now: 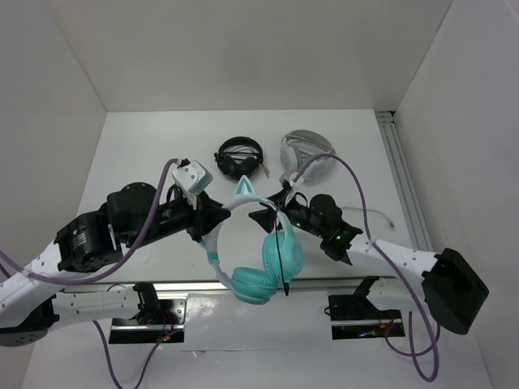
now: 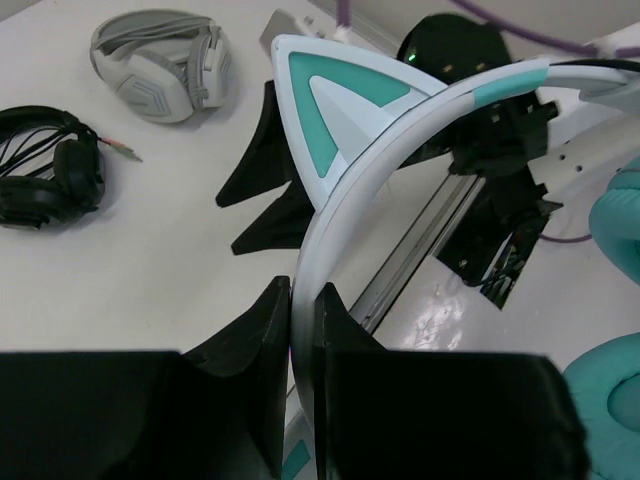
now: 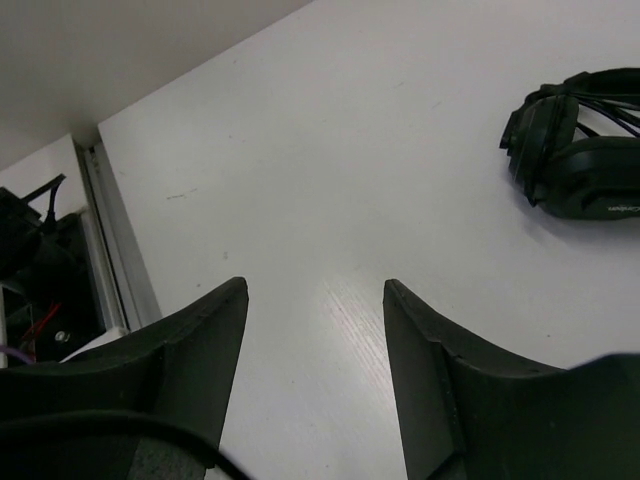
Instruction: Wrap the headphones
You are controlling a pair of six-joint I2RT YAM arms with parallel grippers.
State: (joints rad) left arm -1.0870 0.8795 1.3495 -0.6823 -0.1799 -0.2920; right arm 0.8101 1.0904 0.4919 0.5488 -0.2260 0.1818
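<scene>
The teal headphones [image 1: 280, 251] hang above the table's near edge, ear cups down. Their pale headband [image 1: 223, 217] arcs up to a cat ear [image 1: 245, 191]. My left gripper [image 1: 212, 223] is shut on the headband; in the left wrist view the band [image 2: 350, 200] runs up from between the closed jaws [image 2: 302, 300]. The thin black cable [image 1: 280, 263] hangs down over one ear cup. My right gripper [image 1: 261, 215] is open and empty below the headband; its wrist view [image 3: 315, 300] shows bare table between the fingers and a black cable [image 3: 150, 430] crossing its lower left.
Black headphones [image 1: 239, 156] and grey-white headphones [image 1: 304, 152] lie at the back of the table; both also show in the left wrist view [image 2: 45, 170] [image 2: 165, 65]. A metal rail [image 1: 403, 182] runs along the table's right edge.
</scene>
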